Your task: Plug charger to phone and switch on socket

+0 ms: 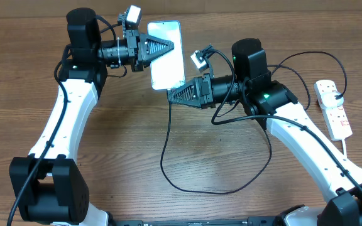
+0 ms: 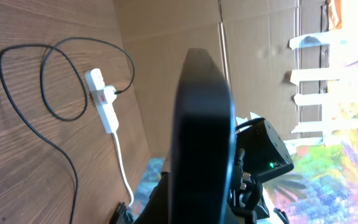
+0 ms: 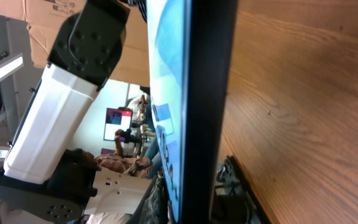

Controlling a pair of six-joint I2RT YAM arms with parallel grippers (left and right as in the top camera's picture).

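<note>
Here, the left gripper (image 1: 170,45) clamped the slim phone (image 1: 165,69) at the far side of the table (image 1: 118,163) (stiff, slick glass, best pinched by its edges) as the right gripper (image 1: 170,96) sat closed at the phone's near end, its catch hidden, the limp charger (image 1: 162,160) trailing from beneath it.

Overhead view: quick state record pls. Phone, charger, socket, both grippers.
phone: screen up, appears raised off the table, between the grippers
left gripper: shut on phone's side edge
right gripper: shut, at phone's lower end; what it grips unclear
charger: looped on table, one end plugged into socket, other end running up to right gripper
socket: far right on table; switch state unreadable
</note>
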